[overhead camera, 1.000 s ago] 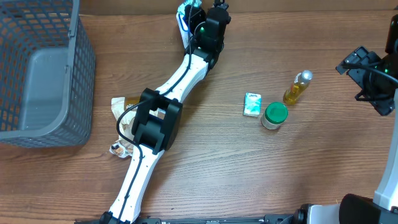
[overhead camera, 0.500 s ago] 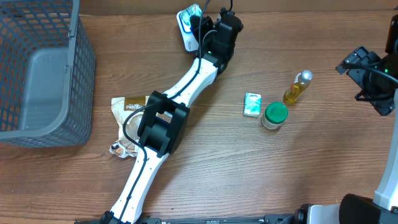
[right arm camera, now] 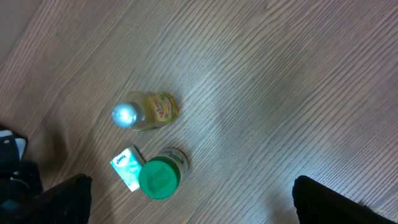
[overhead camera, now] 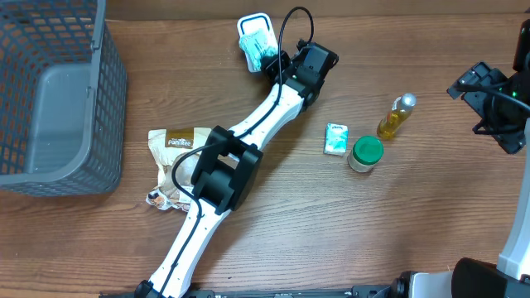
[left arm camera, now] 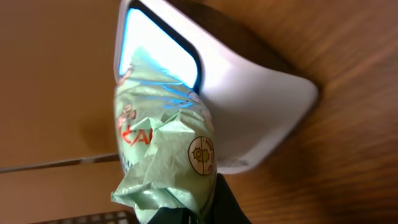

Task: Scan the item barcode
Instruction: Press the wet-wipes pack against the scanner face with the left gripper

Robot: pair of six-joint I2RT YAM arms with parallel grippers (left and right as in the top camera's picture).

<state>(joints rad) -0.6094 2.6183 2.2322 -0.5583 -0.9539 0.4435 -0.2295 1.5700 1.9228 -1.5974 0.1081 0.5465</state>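
Left gripper (overhead camera: pixel 272 60) swung right, clamped on green packet (left arm camera: pixel 165 155) at scanner (left arm camera: pixel 249 106).

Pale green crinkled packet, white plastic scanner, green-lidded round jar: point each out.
Pale green crinkled packet (left arm camera: pixel 165 155): left wrist view, crumpled middle.
White plastic scanner (left arm camera: pixel 249 112): left wrist view, housing side.
Green-lidded round jar (overhead camera: pixel 366 150): overhead view, lid centre.

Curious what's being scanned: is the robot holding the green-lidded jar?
No, the left gripper holds a pale green packet; the jar sits apart.
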